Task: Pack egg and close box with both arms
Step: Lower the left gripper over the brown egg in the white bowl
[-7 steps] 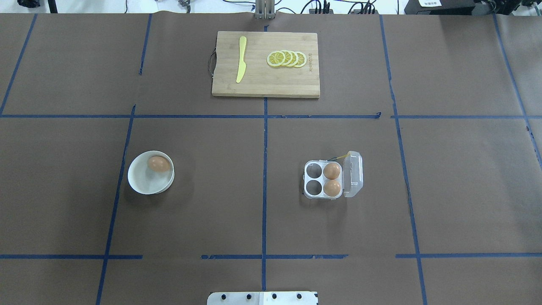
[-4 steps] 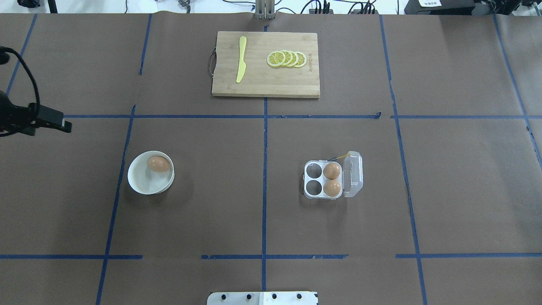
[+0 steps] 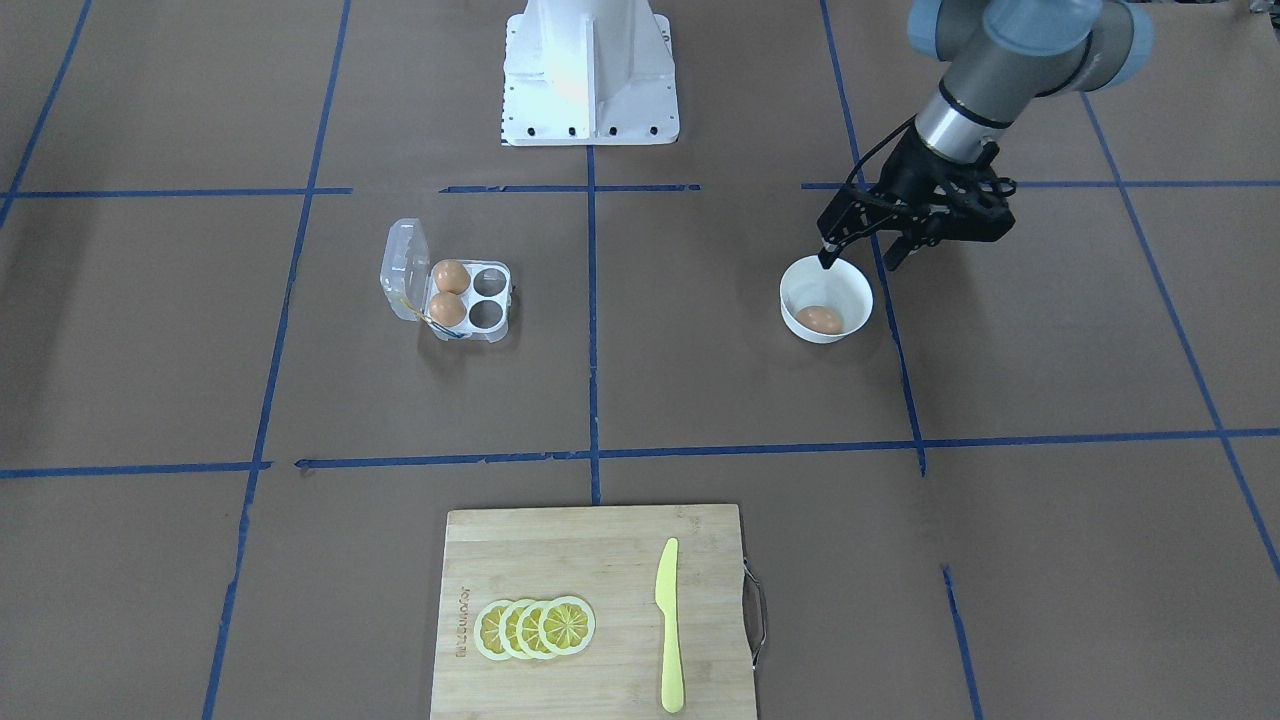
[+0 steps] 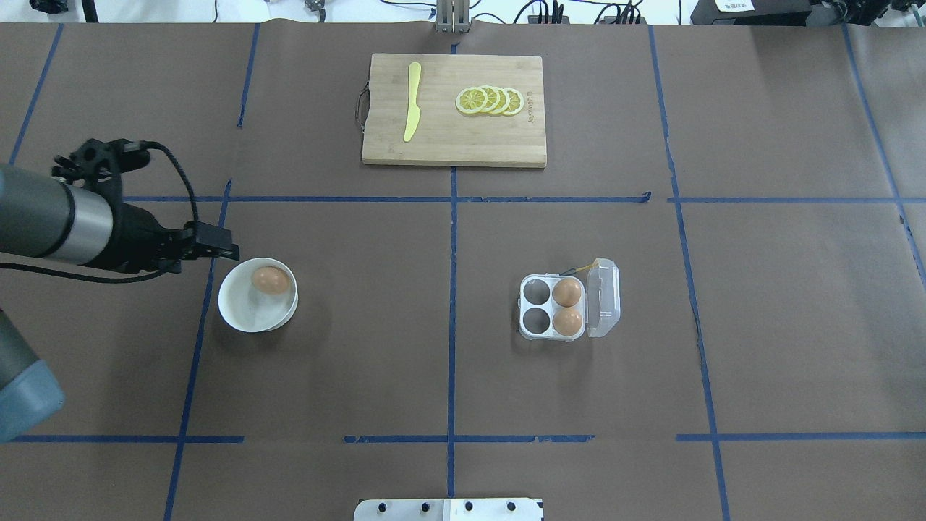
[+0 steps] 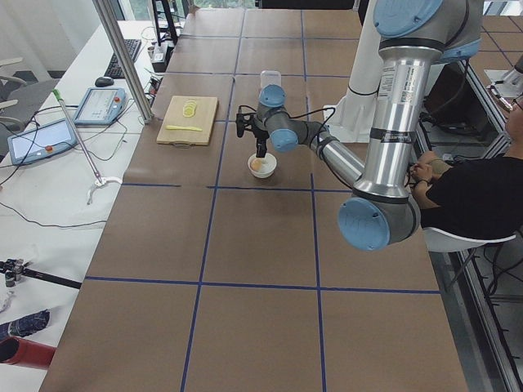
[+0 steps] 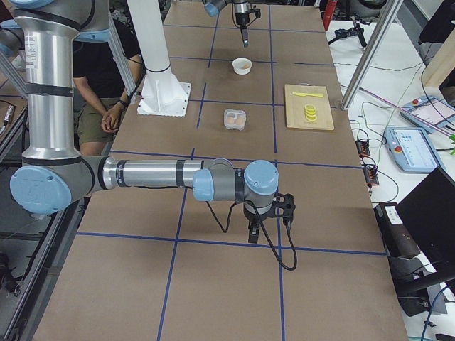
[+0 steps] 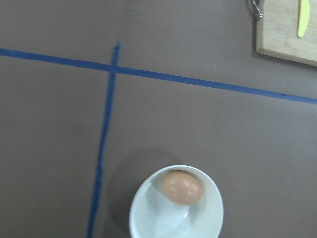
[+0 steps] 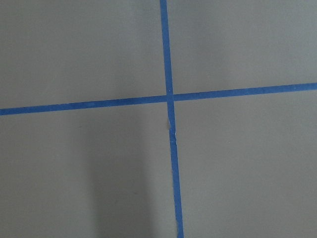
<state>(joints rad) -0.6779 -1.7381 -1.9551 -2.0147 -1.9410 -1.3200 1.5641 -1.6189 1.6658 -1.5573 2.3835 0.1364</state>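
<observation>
Front-facing view: left arm (image 3: 985,75) is at the bowl (image 3: 795,285). Left jaws are spread and empty, hanging above the rim; can't judge the height over it. Egg (image 3: 820,319) lies loose in the bowl, below the jaws and off their centre line, close to the bowl wall rather than mid-bowl.

Box (image 3: 489,285) is well apart from the left jaws, off to their right across the worktop (image 4: 362,347). Lid (image 3: 398,255) is up. Other two eggs (image 3: 449,292) fill the cups by the hinge, and both free cups are on the side nearest the left jaws.

Right arm (image 6: 213,181) shows only in the right-side view. Right jaws sit low over the worktop, far from the box; they're spread.

Step in hand, as I read it: reach in and pick the egg. To do it well:
- Centre the jaws on the egg before dropping, not on the bowl.
- Turn the wrist so both fingers clear the wall; the side nearest the egg looks tight.
- Pinch across the short axis, low force, since the shell is smooth and will likely squirt out.
- Lift straight up. The bowl looks light and would probably slide if a finger catches the rim.
</observation>
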